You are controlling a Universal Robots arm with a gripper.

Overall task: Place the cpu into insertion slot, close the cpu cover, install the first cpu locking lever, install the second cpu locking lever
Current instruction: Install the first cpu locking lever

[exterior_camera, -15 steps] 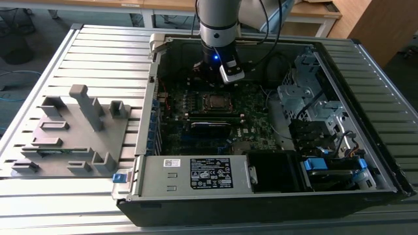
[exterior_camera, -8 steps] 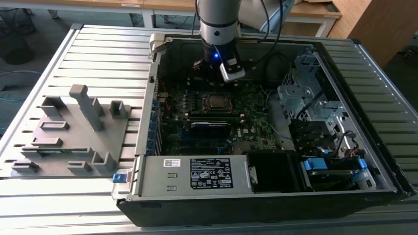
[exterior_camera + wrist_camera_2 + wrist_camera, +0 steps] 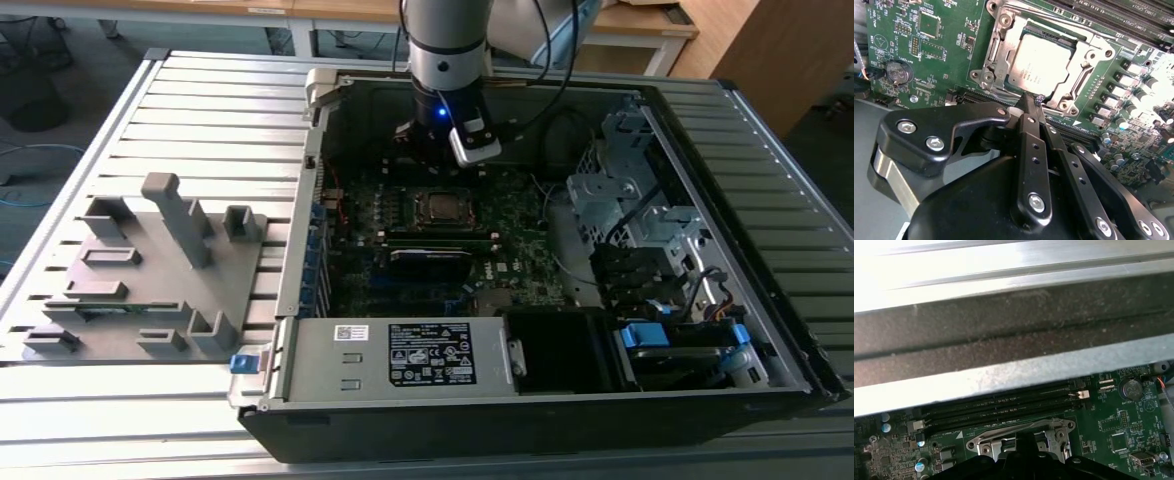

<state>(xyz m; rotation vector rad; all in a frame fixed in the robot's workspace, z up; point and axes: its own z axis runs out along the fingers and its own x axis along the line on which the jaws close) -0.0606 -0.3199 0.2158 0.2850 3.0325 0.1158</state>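
In the second wrist view the cpu (image 3: 1041,62) lies flat in the insertion slot (image 3: 993,47) of the green motherboard (image 3: 944,50). Its silver top shows through the cut-out of the cpu cover (image 3: 1095,50), which lies down over it. My gripper (image 3: 1032,100) is shut, its black fingers pressed together. The tips are at the socket's edge, beside a thin metal lever (image 3: 1001,92) running along that side. In the exterior view the gripper (image 3: 451,160) hangs inside the open computer case, just behind the cpu (image 3: 439,206).
A grey fixture plate (image 3: 147,270) stands at the exterior view's left, outside the case. The power supply (image 3: 400,355), drive cage (image 3: 627,200) and cables crowd the case's front and right. The case wall (image 3: 1004,325) rises close behind the memory slots (image 3: 1004,407). A coin battery (image 3: 896,72) sits on the board.
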